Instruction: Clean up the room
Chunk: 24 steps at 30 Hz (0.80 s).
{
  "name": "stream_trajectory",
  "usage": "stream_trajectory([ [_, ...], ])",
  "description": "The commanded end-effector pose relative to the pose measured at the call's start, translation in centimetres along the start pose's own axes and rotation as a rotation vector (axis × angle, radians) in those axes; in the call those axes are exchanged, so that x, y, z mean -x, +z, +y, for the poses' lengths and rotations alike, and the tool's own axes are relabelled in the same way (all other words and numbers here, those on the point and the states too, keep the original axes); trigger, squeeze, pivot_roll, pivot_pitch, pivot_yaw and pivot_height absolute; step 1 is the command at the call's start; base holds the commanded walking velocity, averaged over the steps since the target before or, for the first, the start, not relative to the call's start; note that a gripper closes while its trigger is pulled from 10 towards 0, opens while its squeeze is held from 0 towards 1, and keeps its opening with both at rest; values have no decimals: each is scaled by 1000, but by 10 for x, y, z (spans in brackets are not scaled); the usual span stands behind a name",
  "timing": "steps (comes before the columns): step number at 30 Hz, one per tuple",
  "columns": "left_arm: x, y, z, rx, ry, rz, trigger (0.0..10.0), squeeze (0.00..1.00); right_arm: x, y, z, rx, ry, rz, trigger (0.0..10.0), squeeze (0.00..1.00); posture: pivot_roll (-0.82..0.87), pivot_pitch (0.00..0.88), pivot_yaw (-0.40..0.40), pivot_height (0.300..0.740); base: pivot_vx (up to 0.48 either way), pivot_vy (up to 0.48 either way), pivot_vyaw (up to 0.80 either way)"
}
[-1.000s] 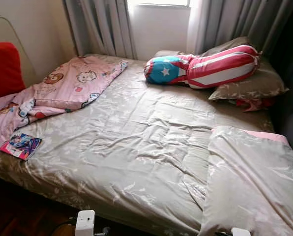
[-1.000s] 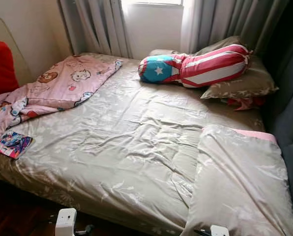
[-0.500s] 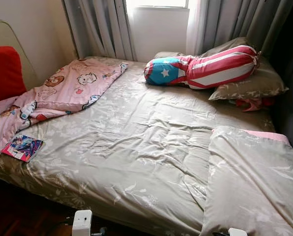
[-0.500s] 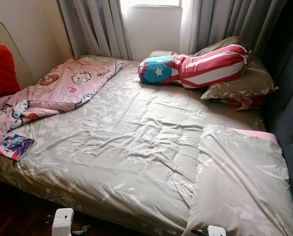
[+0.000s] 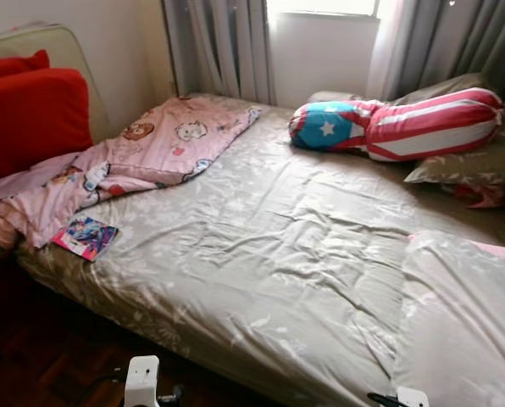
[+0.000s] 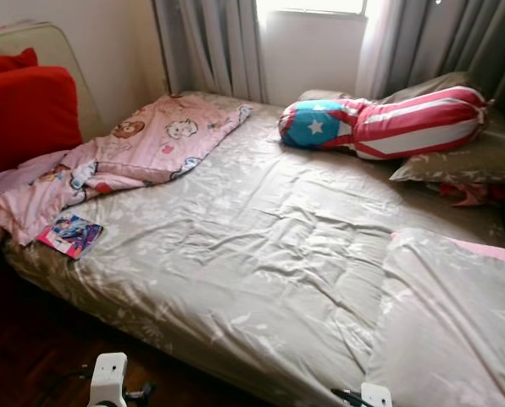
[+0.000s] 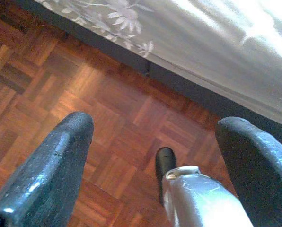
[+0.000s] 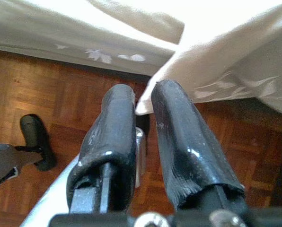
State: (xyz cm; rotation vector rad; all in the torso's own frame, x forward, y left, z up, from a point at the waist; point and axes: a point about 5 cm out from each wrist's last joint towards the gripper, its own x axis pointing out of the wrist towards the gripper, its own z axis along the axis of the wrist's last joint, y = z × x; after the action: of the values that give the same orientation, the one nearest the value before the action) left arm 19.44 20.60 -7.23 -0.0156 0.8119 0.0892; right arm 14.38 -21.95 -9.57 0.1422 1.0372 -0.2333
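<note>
The cleaning looks barely begun. The bed [image 5: 261, 254] is spread with a wrinkled grey cover, but a pink blanket [image 5: 125, 161] lies crumpled over its far left corner, spilling toward the red cushion [image 5: 32, 119] beside it. A small colourful book [image 5: 85, 236] sits near the bed's left edge, just in front of the blanket. At the head, a striped bolster [image 5: 396, 127] rests against a grey pillow [image 5: 473, 161], and a folded grey blanket [image 5: 464, 322] lies on the near right corner. All of these seem to be waiting to be straightened or put away.

Both arms hang low over the wooden floor [image 7: 60, 90] in front of the bed. The left hand [image 7: 155, 142] has its 2 fingers spread wide with nothing between them. The right hand [image 8: 143, 137] has its fingers nearly together, holding nothing.

Compared with half a second ago, the whole view has swung left: more of the red cushion shows, and the right pillows sit nearer the frame edge. The things themselves have not moved.
</note>
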Motion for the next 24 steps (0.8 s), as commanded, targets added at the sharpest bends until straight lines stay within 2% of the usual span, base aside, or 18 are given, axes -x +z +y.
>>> stream_trajectory([
  [1, -1, 4, 2, -17, 4, -6, 10000, 0, 0, 0, 2, -33, -2, -1, 10000, 0, -81, 0, 4, 740, 0, 382, 0],
  [3, -1, 3, 2, -15, 6, -5, 10000, 0, -1, 1, 3, -44, 2, -1, 10000, 0, -81, 0, 4, 740, 0, 381, 0],
  [9, -1, 3, 4, -18, 9, 2, 10000, 0, -2, 8, 4, -61, 3, -17, 10000, 0, -68, 0, 4, 740, 0, 362, -704],
  [19, -1, 6, 5, -35, 0, 1, 10000, 0, -2, 9, 11, -37, 30, -22, 10000, 0, -67, 0, 3, 740, 0, 349, 0],
  [24, -2, 7, 6, -34, -1, 1, 10000, 0, -2, 9, 11, -55, 21, -26, 10000, 0, -66, 0, 5, 740, 0, 350, 0],
])
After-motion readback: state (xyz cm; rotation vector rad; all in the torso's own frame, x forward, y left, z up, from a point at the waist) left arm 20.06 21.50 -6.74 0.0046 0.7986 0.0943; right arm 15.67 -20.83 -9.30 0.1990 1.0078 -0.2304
